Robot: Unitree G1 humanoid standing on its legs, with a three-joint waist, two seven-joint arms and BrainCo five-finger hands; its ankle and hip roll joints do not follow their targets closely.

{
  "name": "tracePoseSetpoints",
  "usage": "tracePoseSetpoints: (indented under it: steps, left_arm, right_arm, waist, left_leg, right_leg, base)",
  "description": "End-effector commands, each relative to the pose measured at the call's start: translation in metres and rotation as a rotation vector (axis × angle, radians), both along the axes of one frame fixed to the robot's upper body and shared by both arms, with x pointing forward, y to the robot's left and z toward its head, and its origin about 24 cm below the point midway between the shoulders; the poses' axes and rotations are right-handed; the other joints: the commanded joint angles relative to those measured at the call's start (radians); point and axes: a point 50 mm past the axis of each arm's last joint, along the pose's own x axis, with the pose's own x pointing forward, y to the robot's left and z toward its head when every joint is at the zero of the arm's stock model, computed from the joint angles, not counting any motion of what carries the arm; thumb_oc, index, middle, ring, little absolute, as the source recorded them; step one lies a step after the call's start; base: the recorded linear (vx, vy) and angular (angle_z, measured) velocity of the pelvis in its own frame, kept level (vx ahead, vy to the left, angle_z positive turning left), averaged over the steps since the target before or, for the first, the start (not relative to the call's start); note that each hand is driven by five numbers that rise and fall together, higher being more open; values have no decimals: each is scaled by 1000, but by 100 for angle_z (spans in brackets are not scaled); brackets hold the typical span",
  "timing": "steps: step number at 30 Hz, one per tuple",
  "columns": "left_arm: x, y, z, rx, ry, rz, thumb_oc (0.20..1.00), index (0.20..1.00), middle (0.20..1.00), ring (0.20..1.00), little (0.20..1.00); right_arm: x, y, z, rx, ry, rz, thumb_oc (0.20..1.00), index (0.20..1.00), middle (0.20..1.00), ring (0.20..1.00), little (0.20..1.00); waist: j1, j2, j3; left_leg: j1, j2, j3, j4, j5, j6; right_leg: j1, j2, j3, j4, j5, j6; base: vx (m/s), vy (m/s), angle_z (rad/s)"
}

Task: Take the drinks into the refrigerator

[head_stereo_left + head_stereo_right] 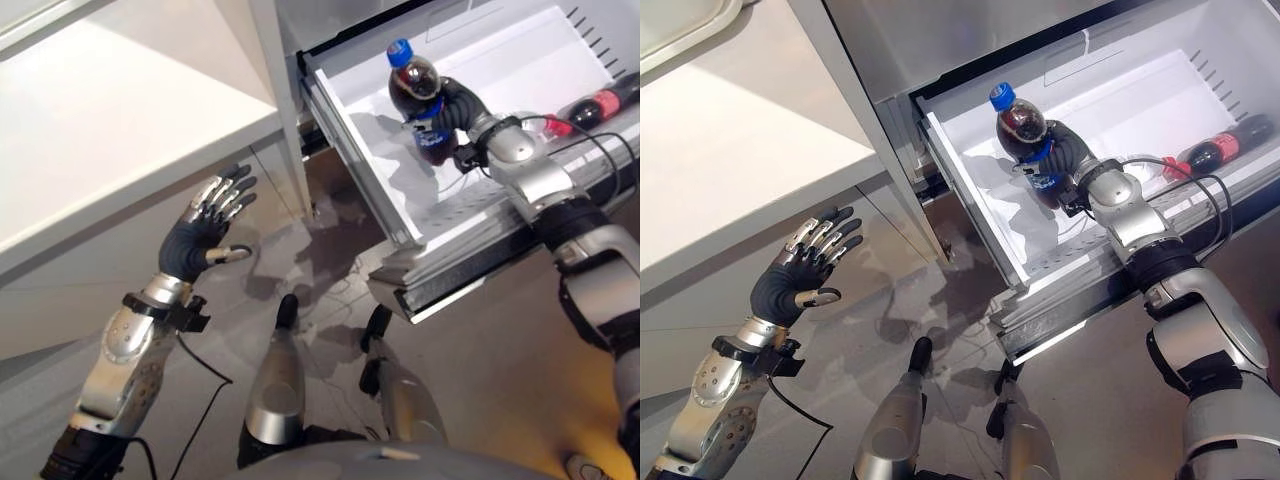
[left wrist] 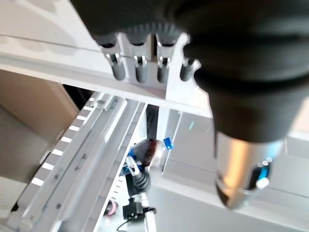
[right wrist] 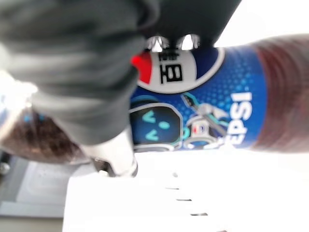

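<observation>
The right hand is wrapped round the middle of a dark cola bottle with a blue cap and blue label, fingers and thumb curled about its body. In the right wrist view the label fills the space just past the hand, pressed against the bottle. The bottle stands roughly upright, tilted a little, inside the pulled-out white refrigerator drawer, over the drawer's white floor near its front left corner; whether its base touches the floor cannot be told. Well apart, at the drawer's far right, a second dark bottle with a red label lies on its side.

The left hand hangs in the air below the edge of the white tabletop, fingers straight and spread, holding nothing, beside the white cabinet front.
</observation>
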Motion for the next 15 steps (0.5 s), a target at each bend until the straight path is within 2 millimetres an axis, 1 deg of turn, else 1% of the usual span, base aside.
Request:
tracePoseSetpoints:
  steps: [1, 3, 4, 5, 6, 7, 14, 15]
  left_arm:
    - [-11, -10, 21, 6, -131, -42, 1000, 1000, 1000, 1000, 1000]
    - [-11, -11, 21, 3, -133, -39, 1000, 1000, 1000, 1000, 1000]
    - [-11, -11, 21, 3, -134, -32, 1000, 1000, 1000, 1000, 1000]
    - [-11, -11, 21, 3, -134, -31, 1000, 1000, 1000, 1000, 1000]
    - [-11, -10, 21, 4, -131, -26, 1000, 1000, 1000, 1000, 1000]
    - [-10, -10, 20, 9, -131, -17, 1000, 1000, 1000, 1000, 1000]
    - [-11, -6, 21, 12, -129, 14, 1000, 1000, 1000, 1000, 1000]
    - [-11, -5, 21, 12, -128, 26, 1000, 1000, 1000, 1000, 1000]
  right_arm:
    - [1, 57, 21, -40, -94, 165, 200, 200, 200, 200, 200]
    - [2, 60, 18, -62, -85, 164, 200, 200, 200, 200, 200]
    - [4, 63, 12, -89, -64, 162, 200, 200, 200, 200, 200]
    - [4, 63, 12, -89, -64, 162, 200, 200, 200, 200, 200]
    - [5, 65, 9, -109, -46, 161, 200, 200, 200, 200, 200]
    - [8, 67, 0, -161, -13, 149, 200, 200, 200, 200, 200]
    - [16, 70, -10, -245, 19, 73, 200, 200, 200, 200, 200]
    - [18, 71, -11, -338, 9, 54, 200, 200, 200, 200, 200]
  waist:
    - [37, 0, 13]
    - [37, -2, 15]
    - [38, -6, 19]
    - [38, -6, 19]
    - [37, -9, 21]
    - [38, -13, 23]
    - [33, -20, 29]
    - [33, -21, 32]
  left_leg:
    - [-18, -43, -29, -53, 31, 87]
    - [-18, -43, -28, -54, 30, 87]
    - [-20, -43, -27, -54, 30, 88]
    - [-20, -43, -26, -54, 30, 88]
    - [-19, -42, -25, -55, 29, 88]
    - [-19, -42, -23, -57, 29, 88]
    - [-16, -39, -16, -66, 29, 87]
    - [-15, -39, -14, -68, 29, 88]
  right_leg:
    - [-45, 3, 5, 247, -146, 38]
    - [-46, 4, 5, 246, -145, 38]
    - [-47, 6, 8, 243, -144, 37]
    - [-47, 6, 9, 243, -144, 37]
    - [-47, 7, 9, 241, -143, 37]
    - [-47, 10, 12, 236, -144, 36]
    - [-49, 16, 19, 230, -141, 36]
    - [-51, 17, 21, 228, -139, 36]
  base:
    - [0, 0, 0]
    - [0, 0, 0]
    - [0, 0, 0]
    - [0, 0, 0]
    - [0, 0, 0]
    - [0, 0, 0]
    - [-2, 2, 0]
    - [0, 0, 0]
